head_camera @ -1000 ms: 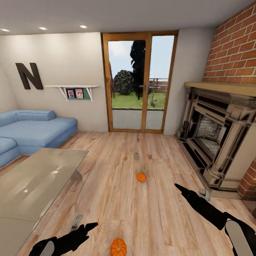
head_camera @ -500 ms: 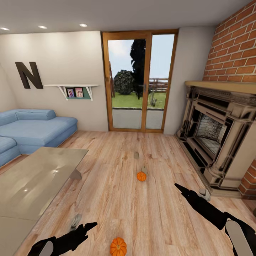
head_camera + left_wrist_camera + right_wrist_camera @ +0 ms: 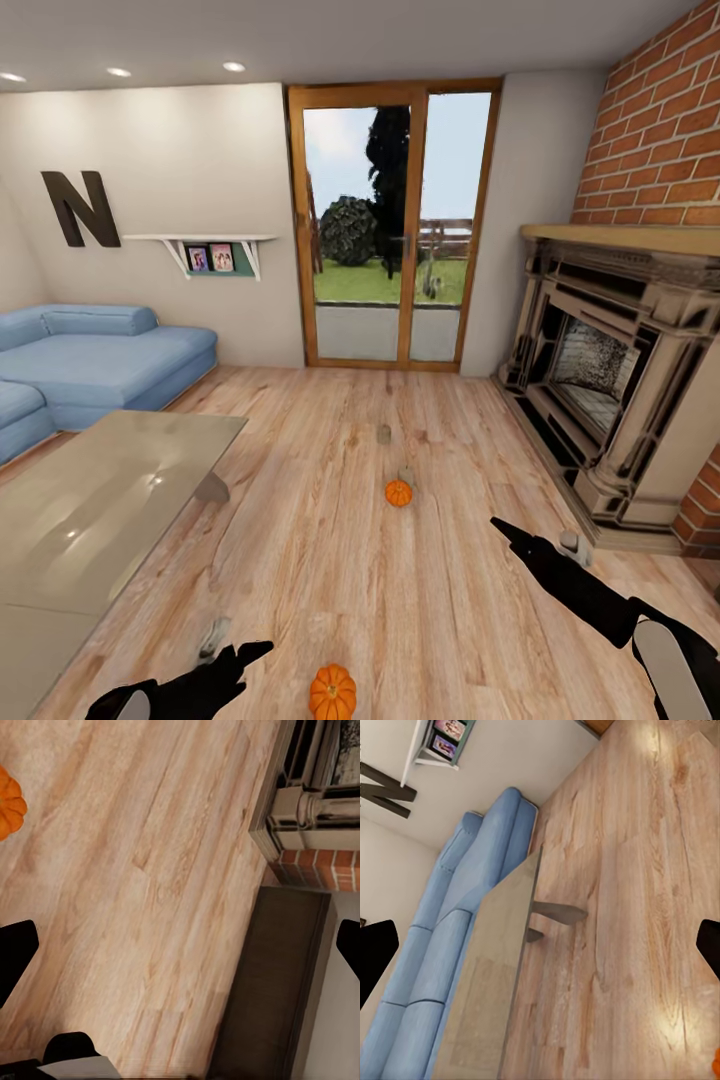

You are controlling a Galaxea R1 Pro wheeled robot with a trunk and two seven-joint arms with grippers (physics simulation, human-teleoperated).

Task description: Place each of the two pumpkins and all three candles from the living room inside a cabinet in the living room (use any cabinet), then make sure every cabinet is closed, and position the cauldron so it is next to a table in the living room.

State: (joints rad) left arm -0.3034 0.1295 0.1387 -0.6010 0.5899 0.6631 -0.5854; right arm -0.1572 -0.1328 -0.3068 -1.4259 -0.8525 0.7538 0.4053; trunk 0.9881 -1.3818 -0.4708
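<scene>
Two orange pumpkins lie on the wood floor, the nearer pumpkin (image 3: 332, 692) (image 3: 9, 802) close in front of me and the farther pumpkin (image 3: 398, 492) mid-room. One beige candle (image 3: 383, 435) stands beyond it, a second candle (image 3: 406, 476) sits just behind it, and the third candle is not in view. My left gripper (image 3: 255, 651) (image 3: 180, 949) hovers left of the nearer pumpkin. Both grippers are open and hold nothing. The dark-brown cabinet (image 3: 277, 982) lies beside the brick wall. The glossy table (image 3: 100, 510) (image 3: 487, 975) is at left. The cauldron is out of view.
A blue sofa (image 3: 90, 365) (image 3: 457, 915) stands behind the table. The stone fireplace (image 3: 620, 390) (image 3: 315, 795) and brick wall line the right side. A glass door (image 3: 395, 230) is at the back.
My left gripper has dropped a little toward the near edge of the head view. The view has crept slightly. The pumpkins, candles and right arm have not moved.
</scene>
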